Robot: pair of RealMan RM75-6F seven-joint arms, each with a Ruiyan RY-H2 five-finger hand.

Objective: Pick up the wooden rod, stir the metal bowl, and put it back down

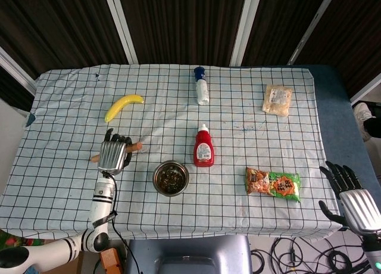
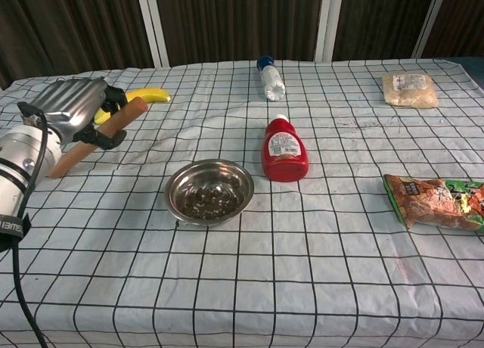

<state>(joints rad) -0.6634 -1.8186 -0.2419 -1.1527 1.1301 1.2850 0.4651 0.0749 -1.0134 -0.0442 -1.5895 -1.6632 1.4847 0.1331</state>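
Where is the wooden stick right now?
The wooden rod is on the left side in the chest view, held tilted above the cloth by the left hand, in front of the banana and left of the metal bowl.

Bright, even light from above in both views.

Shadows are soft and short; the round shiny metal bowl (image 2: 209, 191) carries small glare on its rim, the white checked tablecloth (image 1: 250, 113) is well exposed, the dark curtains behind stay dim, and focus is sharp throughout.
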